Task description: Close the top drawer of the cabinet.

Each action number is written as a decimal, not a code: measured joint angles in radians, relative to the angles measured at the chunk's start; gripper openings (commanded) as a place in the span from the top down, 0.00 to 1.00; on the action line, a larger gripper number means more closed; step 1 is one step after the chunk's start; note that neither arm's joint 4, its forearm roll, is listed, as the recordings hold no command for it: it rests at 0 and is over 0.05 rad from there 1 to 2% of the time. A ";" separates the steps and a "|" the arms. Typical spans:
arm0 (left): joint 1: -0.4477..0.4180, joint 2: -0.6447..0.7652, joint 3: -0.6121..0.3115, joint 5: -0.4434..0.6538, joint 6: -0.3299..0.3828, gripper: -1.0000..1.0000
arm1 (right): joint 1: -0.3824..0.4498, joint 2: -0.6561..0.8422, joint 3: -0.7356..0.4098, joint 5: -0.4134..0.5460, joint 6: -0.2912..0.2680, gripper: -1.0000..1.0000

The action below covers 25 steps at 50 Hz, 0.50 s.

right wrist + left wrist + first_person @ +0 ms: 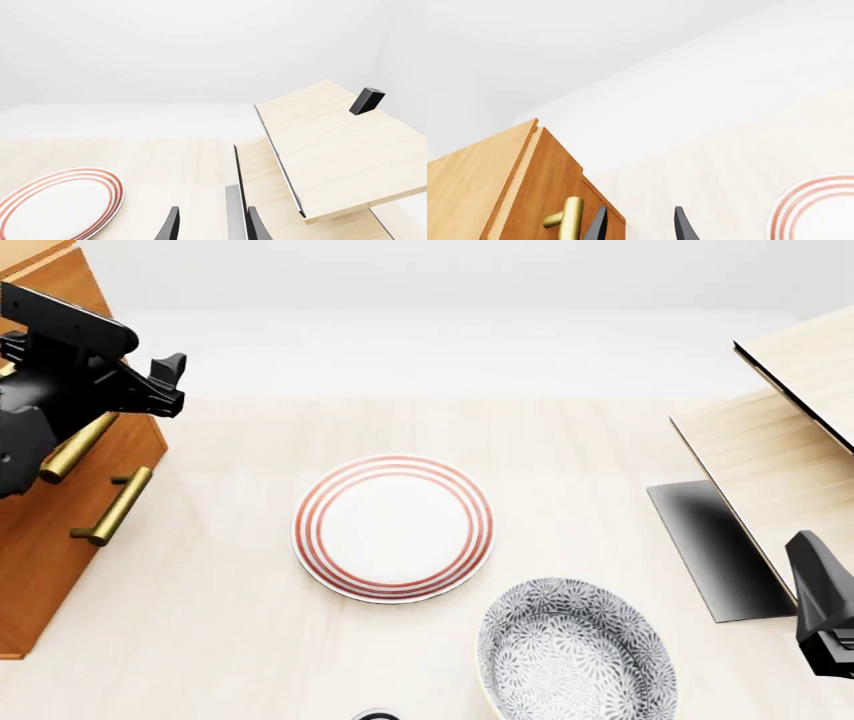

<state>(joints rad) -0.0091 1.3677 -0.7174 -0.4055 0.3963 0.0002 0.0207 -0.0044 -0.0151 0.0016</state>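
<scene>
patterned bowl (577,655), striped plate (394,527) beyond, cabinet (54,530) left

We see a red-ringed plate (392,528) mid-table, a gray bowl (577,655) near it, and a pale shelf (787,455) at right.

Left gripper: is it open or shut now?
Open. In the left wrist view the left gripper has its fingers apart with nothing between them; a brass handle lies beside one finger, outside the gap.
</scene>
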 measured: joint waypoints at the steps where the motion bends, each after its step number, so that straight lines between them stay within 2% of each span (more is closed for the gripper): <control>1: 0.009 -0.002 0.003 -0.002 0.002 0.00 | 0.000 0.000 0.000 0.000 0.000 0.00; 7: 0.057 -0.002 0.018 -0.017 0.013 0.00 | 0.000 0.000 0.000 0.000 0.000 0.00; 25: 0.097 -0.004 0.029 -0.039 0.010 0.00 | 0.000 0.000 0.000 0.000 0.000 0.00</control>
<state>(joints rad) 0.0879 1.3636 -0.6880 -0.4446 0.4062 0.0002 0.0207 -0.0044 -0.0151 0.0016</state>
